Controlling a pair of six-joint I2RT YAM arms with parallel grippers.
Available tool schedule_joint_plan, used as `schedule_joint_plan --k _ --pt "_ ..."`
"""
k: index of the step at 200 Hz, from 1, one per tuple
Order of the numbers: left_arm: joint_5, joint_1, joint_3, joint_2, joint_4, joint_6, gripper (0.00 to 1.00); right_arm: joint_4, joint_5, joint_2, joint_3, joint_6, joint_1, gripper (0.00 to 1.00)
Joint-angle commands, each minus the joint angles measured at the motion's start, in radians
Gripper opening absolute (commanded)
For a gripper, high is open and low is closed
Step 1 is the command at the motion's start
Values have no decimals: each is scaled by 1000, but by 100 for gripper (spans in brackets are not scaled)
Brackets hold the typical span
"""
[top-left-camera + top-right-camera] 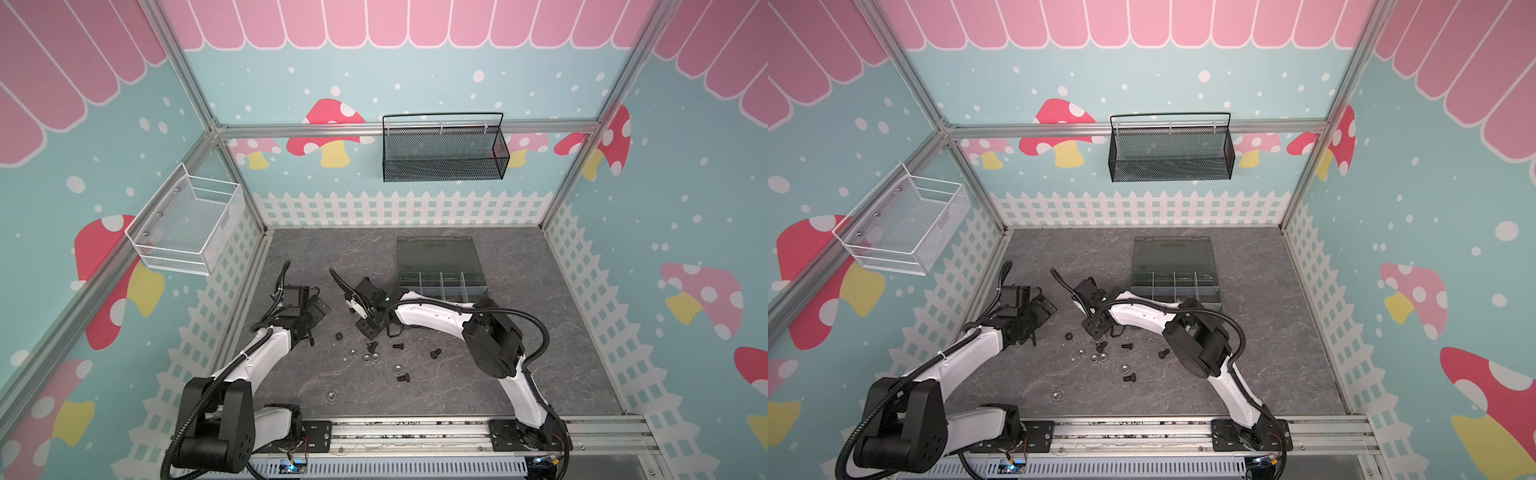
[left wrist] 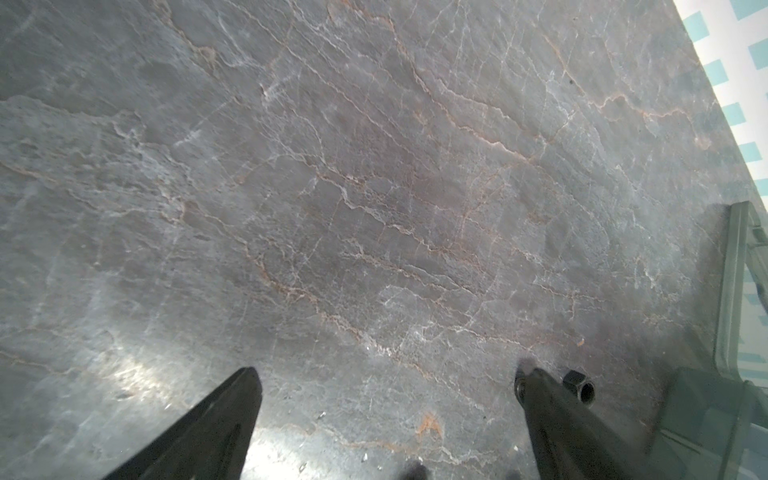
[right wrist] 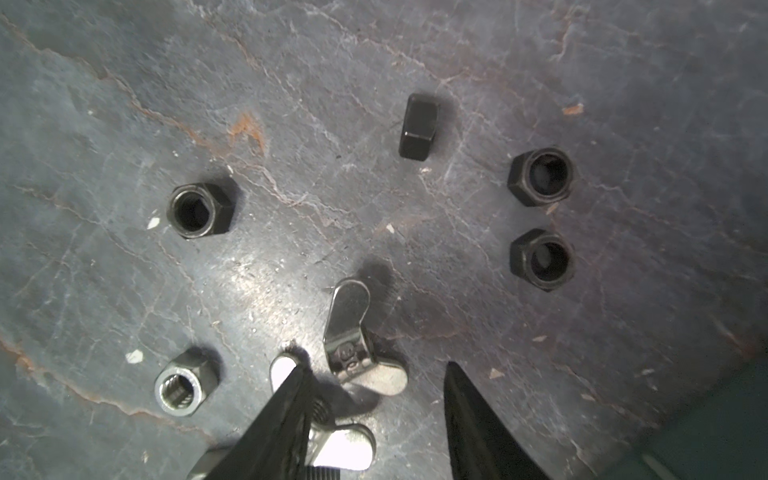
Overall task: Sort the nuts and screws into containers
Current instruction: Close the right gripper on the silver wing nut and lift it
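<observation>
Fingertips of the right gripper (image 3: 374,368) stand apart and hold nothing, low over the grey table (image 3: 623,83). A silver wing nut (image 3: 351,332) lies flat between them, seemingly clear of both, and a second wing nut (image 3: 345,446) is partly hidden under one finger (image 3: 282,419). Just outside that finger sits a silver hex nut (image 3: 178,388), with four black nuts (image 3: 199,210) scattered farther ahead. In both top views this gripper hangs over the loose pile, with the organizer box (image 1: 436,253) and its uncovered compartments (image 1: 451,284) near, at about one o'clock. Several dark pieces (image 1: 435,353) at four and five o'clock are screws. At ten o'clock the left gripper (image 2: 388,374) gapes wide and empty, a black nut (image 2: 579,386) just beside one of its fingers.
</observation>
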Motion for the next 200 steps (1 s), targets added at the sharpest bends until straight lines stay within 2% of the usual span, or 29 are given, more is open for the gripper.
schedule_joint_plan --k 1,51,81,114,164,200 --pt "-3 6 -6 -2 13 -15 100 -18 -16 34 35 -25 8 53" --pt "-2 8 -8 2 16 -15 100 -24 -9 67 46 -25 8 50" --pt "0 8 -9 5 16 -15 100 -26 -6 86 50 -23 7 46" --pt "0 8 -11 1 15 -13 100 -30 -12 96 49 -22 7 38" --pt "-1 10 -14 0 16 -13 100 -33 -5 91 46 -18 6 17" --pt "-3 12 -17 -4 15 -12 100 -32 1 76 45 -8 7 11"
